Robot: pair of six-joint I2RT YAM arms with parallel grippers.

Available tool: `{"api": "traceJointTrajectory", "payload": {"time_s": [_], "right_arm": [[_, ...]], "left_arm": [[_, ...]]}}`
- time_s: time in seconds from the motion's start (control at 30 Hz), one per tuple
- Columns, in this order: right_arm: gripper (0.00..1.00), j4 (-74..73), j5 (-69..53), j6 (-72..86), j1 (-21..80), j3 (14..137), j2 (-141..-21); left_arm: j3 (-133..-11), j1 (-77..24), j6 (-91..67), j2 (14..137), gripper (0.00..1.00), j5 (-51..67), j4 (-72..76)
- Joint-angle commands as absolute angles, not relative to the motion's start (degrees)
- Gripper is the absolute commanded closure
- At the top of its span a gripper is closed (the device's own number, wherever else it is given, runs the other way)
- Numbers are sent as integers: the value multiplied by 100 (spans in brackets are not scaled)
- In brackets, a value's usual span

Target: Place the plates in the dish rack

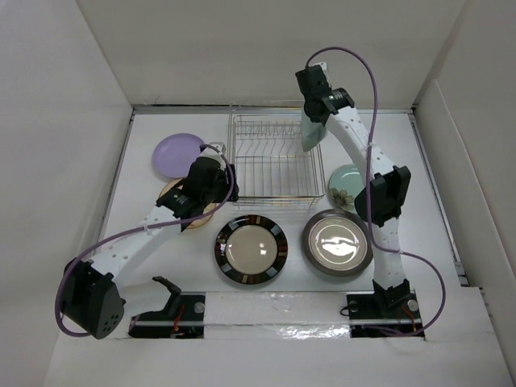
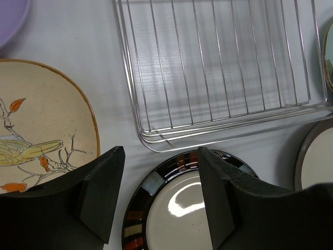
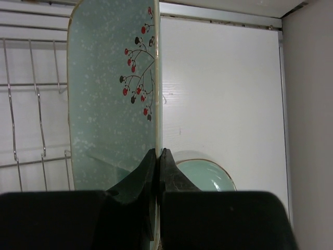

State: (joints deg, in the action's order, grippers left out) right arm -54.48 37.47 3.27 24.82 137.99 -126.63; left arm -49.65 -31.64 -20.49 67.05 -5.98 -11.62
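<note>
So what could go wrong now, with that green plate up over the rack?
The right gripper pinches the pale green square plate by one edge, upright above the dish rack; it could swing or slip and land on the wires or the round green plate below. The rack holds no plates yet, so this one may tip if it misses a slot. The left gripper, open, hangs by the rack's front left corner and could bump it.

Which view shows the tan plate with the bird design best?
Left wrist: the tan bird plate shows its painted bird and branches clearly. Top external shows only slivers under the left arm; right wrist shows none.
</note>
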Motion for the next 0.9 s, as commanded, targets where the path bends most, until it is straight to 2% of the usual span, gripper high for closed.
{"api": "traceJointTrajectory", "payload": {"time_s": [0.0,0.37,0.43,0.6,0.67,0.87], "right_arm": [[100,-5062,4411,115,2680,14282,-12603],[100,-4913,4931,-466,2953,14625,-12999],[100,-4817,4992,-614,3014,14625,-13017],[100,-4589,5326,-853,3067,14634,-12938],[100,-4483,5387,-931,3120,14608,-12850],[100,-4324,5396,-1090,3120,14625,-12709]], "left_arm": [[-5159,-3138,-2127,6732,46,-931,-1134],[-5405,-3138,-2232,7452,53,-871,-1107],[-5466,-3138,-2241,7636,60,-695,-1081],[-5520,-3138,-2188,7822,66,-527,-1064],[-5484,-3138,-2180,7770,72,-562,-1055],[-5467,-3340,-2188,7954,73,-510,-1081]]}}
